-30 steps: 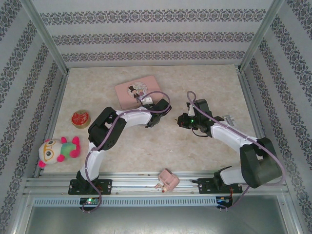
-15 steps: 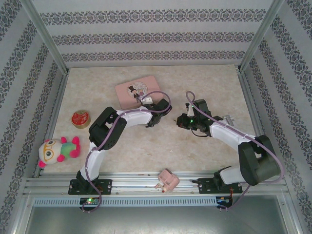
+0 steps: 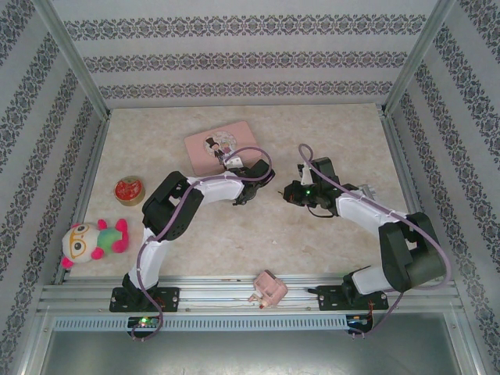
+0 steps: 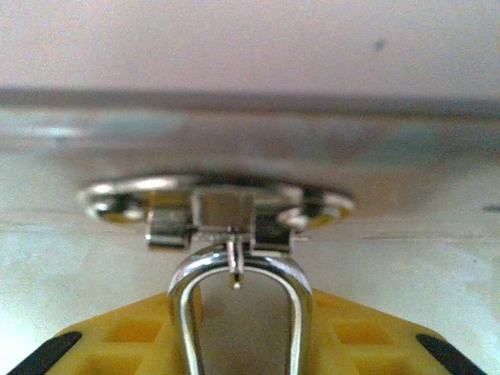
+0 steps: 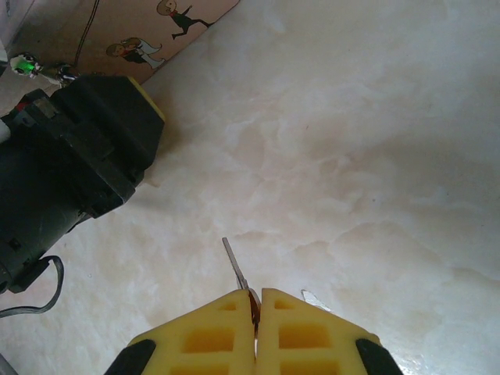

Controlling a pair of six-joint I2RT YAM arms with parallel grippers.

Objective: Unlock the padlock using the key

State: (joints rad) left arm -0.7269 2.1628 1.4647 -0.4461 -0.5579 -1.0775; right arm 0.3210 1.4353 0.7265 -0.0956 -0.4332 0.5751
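Observation:
My left gripper (image 3: pixel 270 179) points right and is closing on the padlock. In the left wrist view the padlock's silver shackle (image 4: pixel 273 266) stands up between the yellow fingers (image 4: pixel 117 336); its brass body is hidden below. My right gripper (image 3: pixel 287 194) faces it from a short way to the right. In the right wrist view the right gripper (image 5: pixel 256 298) is shut on the key (image 5: pixel 237 269), whose thin grey blade sticks out forward and to the left, above the bare table. The left gripper's black body (image 5: pixel 74 164) lies to the upper left, apart from the key tip.
A pink tin (image 3: pixel 221 145) lies behind the left gripper. A red round tin (image 3: pixel 129 190) and a plush toy (image 3: pixel 92 240) sit at the left. A pink object (image 3: pixel 268 289) rests on the front rail. A silver metal piece (image 3: pixel 366 190) lies by the right arm.
The right arm has shifted slightly, with its gripper staying almost in place. The left arm has held still.

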